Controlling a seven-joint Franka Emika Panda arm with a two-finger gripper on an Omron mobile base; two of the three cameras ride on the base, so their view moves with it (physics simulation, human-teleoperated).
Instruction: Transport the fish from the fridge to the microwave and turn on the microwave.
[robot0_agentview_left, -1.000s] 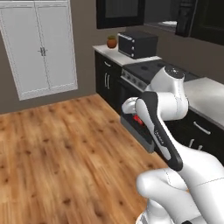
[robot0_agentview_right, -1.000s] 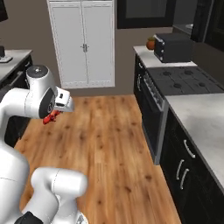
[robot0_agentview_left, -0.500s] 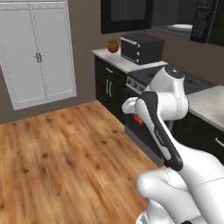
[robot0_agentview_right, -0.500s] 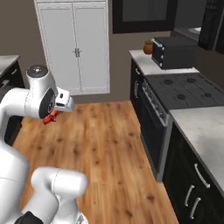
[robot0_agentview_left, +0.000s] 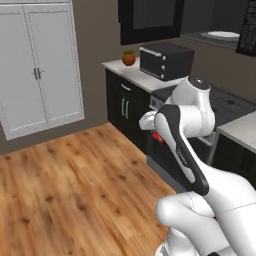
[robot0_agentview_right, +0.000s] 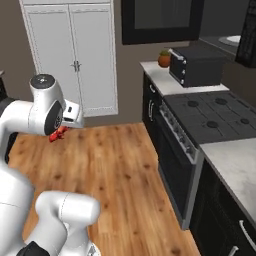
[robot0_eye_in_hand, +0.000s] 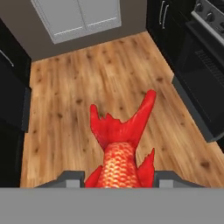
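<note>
Carrying: the gripper (robot0_eye_in_hand: 119, 177) is closed partway on the fish (robot0_eye_in_hand: 120, 144) — tail fanned out ahead of the tips, body between them.
Fish position: held up off the floor at the arm's front, a red scrap under the hand in the right base view (robot0_agentview_right: 58, 134) and beside the forearm in the left base view (robot0_agentview_left: 158, 137).
Done: the fish is out of the fridge and in hand.
Left: reach the microwave, put the fish in, shut the door and start it — none of that is done, by my reading.
Microwave: the dark wall unit (robot0_agentview_right: 161, 20) above the counter may be it; I cannot tell for certain.
Around: white cabinet (robot0_agentview_left: 40, 70) at the far wall, wood floor (robot0_eye_in_hand: 87, 83) below the hand.
Counter side: toaster oven (robot0_agentview_right: 195, 65) and a small potted plant (robot0_agentview_right: 164, 58) on the counter, stove (robot0_agentview_right: 210, 117) nearer.
In the way: nothing on the floor ahead; the toaster oven sits just under the wall unit and the stove front juts toward the hand's path.
</note>
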